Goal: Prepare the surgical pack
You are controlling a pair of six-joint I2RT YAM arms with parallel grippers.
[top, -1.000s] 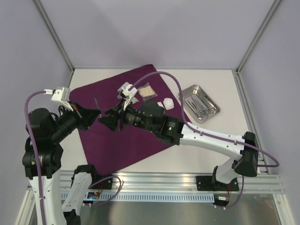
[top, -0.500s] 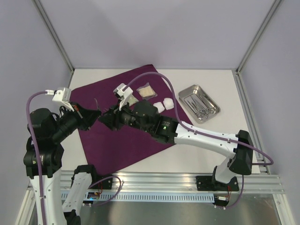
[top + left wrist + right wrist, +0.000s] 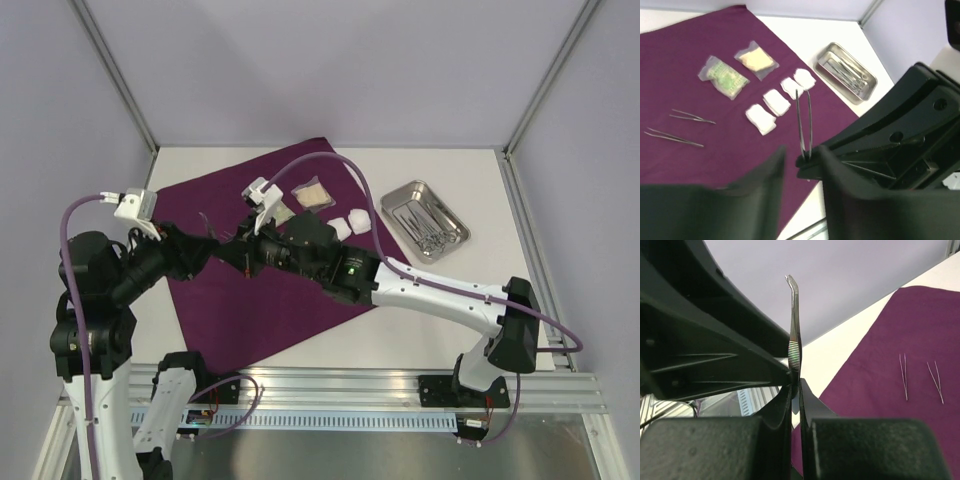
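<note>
Steel tweezers (image 3: 794, 347) stand upright in my right gripper (image 3: 795, 387), which is shut on their lower end. In the left wrist view the same tweezers (image 3: 804, 122) rise from the right gripper's tip, between the fingers of my left gripper (image 3: 802, 152), which stand apart and open. Both grippers meet above the purple cloth (image 3: 260, 300), left gripper (image 3: 205, 250) facing right gripper (image 3: 235, 252). Two more tweezers (image 3: 690, 117) lie on the cloth. Gauze pads (image 3: 776, 102) and two clear packets (image 3: 725, 76) lie further back. The steel tray (image 3: 426, 220) holds instruments.
The tray (image 3: 846, 74) sits on the white table to the right of the cloth. The right arm (image 3: 430, 290) reaches diagonally across the cloth's near right corner. Grey walls close the table at the back and sides.
The right gripper has closed on the tweezers. The left gripper, which held them, has opened. The right arm shifted slightly towards the left arm.
</note>
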